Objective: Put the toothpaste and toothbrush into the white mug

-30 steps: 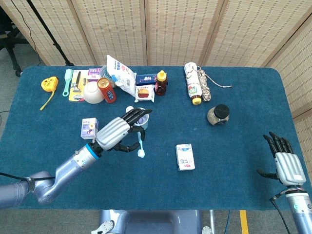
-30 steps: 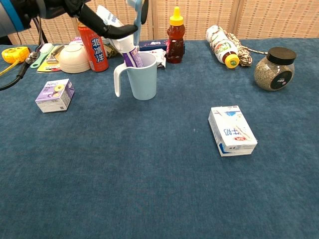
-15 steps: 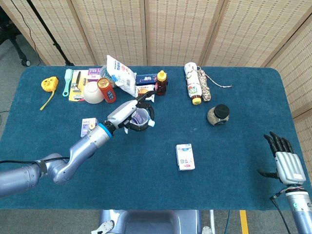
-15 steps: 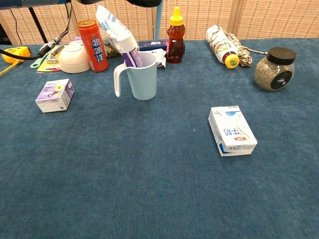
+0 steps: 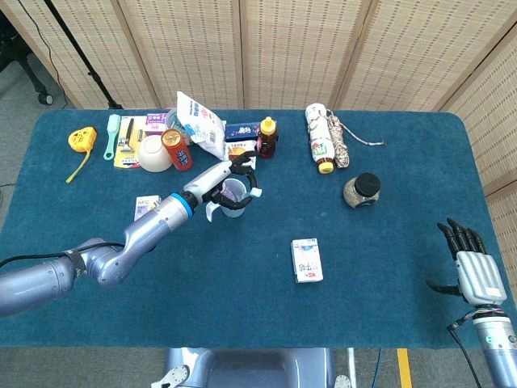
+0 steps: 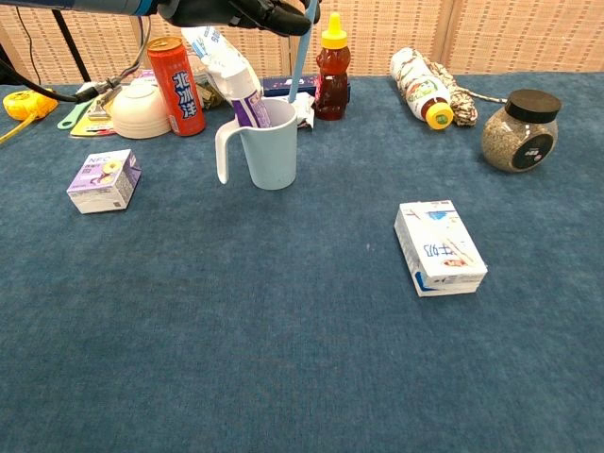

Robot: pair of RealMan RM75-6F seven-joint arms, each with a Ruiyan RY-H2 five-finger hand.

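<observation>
The pale mug (image 6: 271, 146) stands upright on the blue cloth, its handle toward the left in the chest view. A white and purple toothpaste tube (image 6: 238, 83) leans out of it to the left. My left hand (image 6: 236, 12) hovers above the mug and holds a light blue toothbrush (image 6: 298, 55) that hangs almost straight down. The brush's lower end is level with the right side of the mug's rim; whether it is inside I cannot tell. In the head view the left hand (image 5: 225, 177) covers part of the mug (image 5: 232, 199). My right hand (image 5: 474, 272) stays open at the front right edge.
Behind the mug stand a red can (image 6: 176, 73), a white bowl (image 6: 140, 110), a honey bottle (image 6: 331, 68) and a snack bag. A small purple box (image 6: 105, 179) lies left, a milk carton (image 6: 438, 246) front right, a lidded jar (image 6: 517, 130) and a lying bottle (image 6: 417, 79) far right.
My left hand moved from in front of the mug to above it, swinging the toothbrush upright. The brush has since come down to the rim. The right hand stayed still.
</observation>
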